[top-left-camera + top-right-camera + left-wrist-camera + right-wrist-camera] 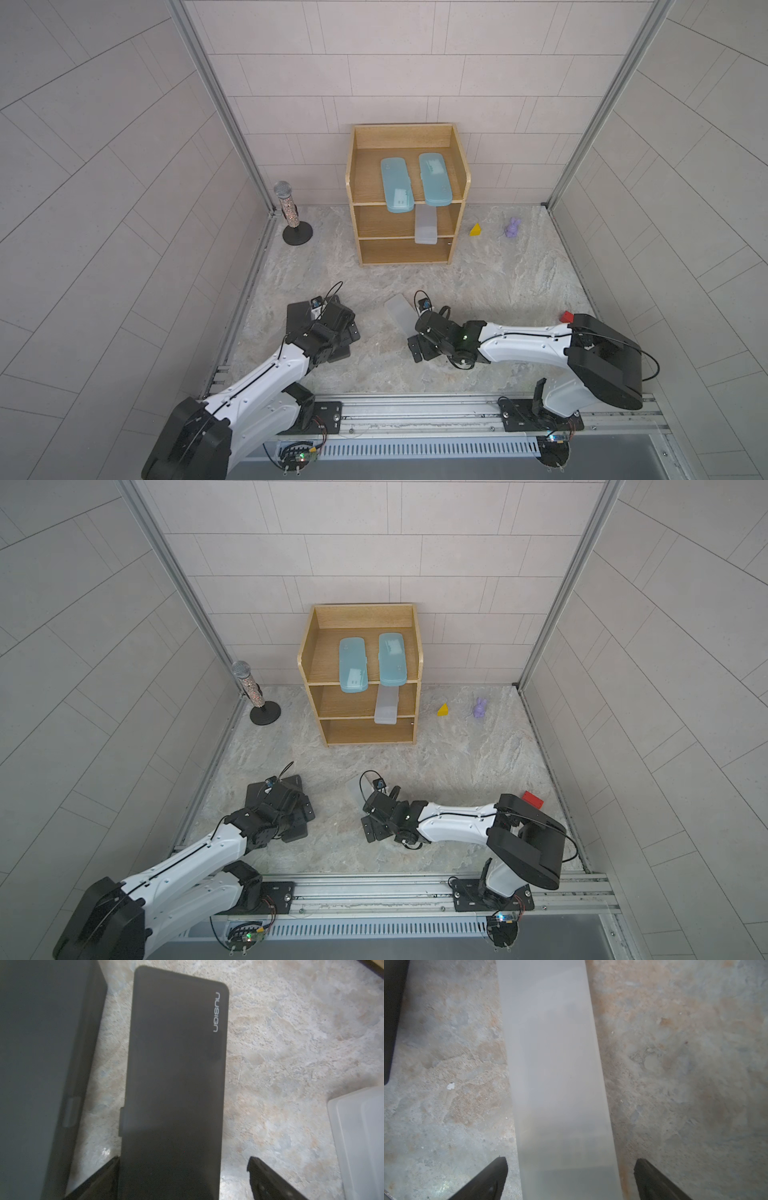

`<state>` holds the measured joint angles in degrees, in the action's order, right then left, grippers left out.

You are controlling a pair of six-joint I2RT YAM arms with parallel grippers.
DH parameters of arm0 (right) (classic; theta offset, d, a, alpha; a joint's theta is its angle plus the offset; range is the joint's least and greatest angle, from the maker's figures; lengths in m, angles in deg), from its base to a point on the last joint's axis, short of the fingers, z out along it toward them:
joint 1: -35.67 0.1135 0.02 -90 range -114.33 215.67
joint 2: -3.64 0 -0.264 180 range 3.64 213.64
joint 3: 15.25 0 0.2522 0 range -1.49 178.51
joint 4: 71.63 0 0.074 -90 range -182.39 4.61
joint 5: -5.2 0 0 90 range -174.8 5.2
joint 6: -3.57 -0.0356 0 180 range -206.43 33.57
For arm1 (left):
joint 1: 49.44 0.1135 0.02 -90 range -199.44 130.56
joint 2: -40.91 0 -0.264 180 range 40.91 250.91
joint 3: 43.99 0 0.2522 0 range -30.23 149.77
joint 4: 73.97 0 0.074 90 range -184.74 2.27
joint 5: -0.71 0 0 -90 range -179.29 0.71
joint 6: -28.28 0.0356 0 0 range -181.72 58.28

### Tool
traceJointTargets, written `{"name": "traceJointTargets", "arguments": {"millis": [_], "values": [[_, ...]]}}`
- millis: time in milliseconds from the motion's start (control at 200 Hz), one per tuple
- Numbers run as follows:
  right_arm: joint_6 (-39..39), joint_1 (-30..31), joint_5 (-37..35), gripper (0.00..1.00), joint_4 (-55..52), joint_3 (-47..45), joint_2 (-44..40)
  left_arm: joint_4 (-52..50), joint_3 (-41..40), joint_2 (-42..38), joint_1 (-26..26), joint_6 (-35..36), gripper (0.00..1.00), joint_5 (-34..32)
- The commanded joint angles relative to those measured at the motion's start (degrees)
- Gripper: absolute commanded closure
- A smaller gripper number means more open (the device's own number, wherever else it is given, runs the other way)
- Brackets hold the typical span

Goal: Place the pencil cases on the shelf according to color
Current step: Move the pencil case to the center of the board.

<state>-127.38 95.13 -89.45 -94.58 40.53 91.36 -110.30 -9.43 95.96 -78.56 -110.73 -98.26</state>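
- Right jaws: spread wide, holding nothing. One tip stands on either side of the loose frosted grey case (560, 1084) with a gap at each edge. That case lies flat on the surface (478, 282).
- Left jaws: parted, gripping nothing, straddling the near black case (172, 1084). One tip sits hard by its edge, and whether it touches is unclear.
- Second black case (41, 1064): just beside the near one, also on the surface.
- Shelf (365, 251), top tier: light-blue case (397, 185) and second light-blue case (434, 178), side by side, front ends overhanging.
- Middle tier: shelved frosted grey case (426, 226), jutting past the front edge.
- Bottom tier: bare.
- Progress, as judged: three of six shelved. Blue is complete, grey is half done, black is not begun.
- Outstanding: the loose grey one probably goes to the middle tier and both black ones to the bottom.
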Motion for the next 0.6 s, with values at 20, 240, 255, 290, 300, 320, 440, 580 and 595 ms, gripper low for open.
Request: {"name": "traceJointTargets", "arguments": {"millis": [20,240,255,290,300,320,440,580,595], "values": [[0.0,0.8,-2.5,0.00,-0.5,0.4,1.3,2.5,-1.6,0.2,0.0,0.2,0.00,2.3],[-0.1,2.9,-5.4,0.00,-1.2,0.3,3.2,-1.3,0.5,-3.8,-0.2,1.9,0.00,1.1],[-0.2,3.0,-5.5,0.00,-1.3,0.3,3.3,-1.7,0.8,-4.2,-0.3,2.1,0.00,1.2],[-0.3,3.3,-5.8,0.00,-1.5,0.3,3.5,-2.5,1.4,-5.3,-0.3,2.4,0.00,1.3],[-0.2,3.4,-5.9,0.00,-1.5,0.3,3.6,-2.7,1.6,-5.7,-0.3,2.4,0.00,1.4],[-0.3,3.5,-6.2,0.00,-1.4,0.2,3.7,-3.2,1.9,-6.4,-0.3,2.5,0.00,1.4],[-0.4,4.1,-6.6,0.00,-1.2,-0.3,4.6,-5.7,3.4,-10.2,-0.4,2.5,0.00,1.3],[-0.3,4.6,-7.3,0.02,-1.2,-0.3,5.7,-8.0,5.1,-12.5,-0.5,3.1,0.00,0.7],[-0.4,4.7,-7.4,0.02,-1.1,-0.4,5.7,-8.3,5.3,-12.5,-0.5,3.2,0.00,0.6]]}}
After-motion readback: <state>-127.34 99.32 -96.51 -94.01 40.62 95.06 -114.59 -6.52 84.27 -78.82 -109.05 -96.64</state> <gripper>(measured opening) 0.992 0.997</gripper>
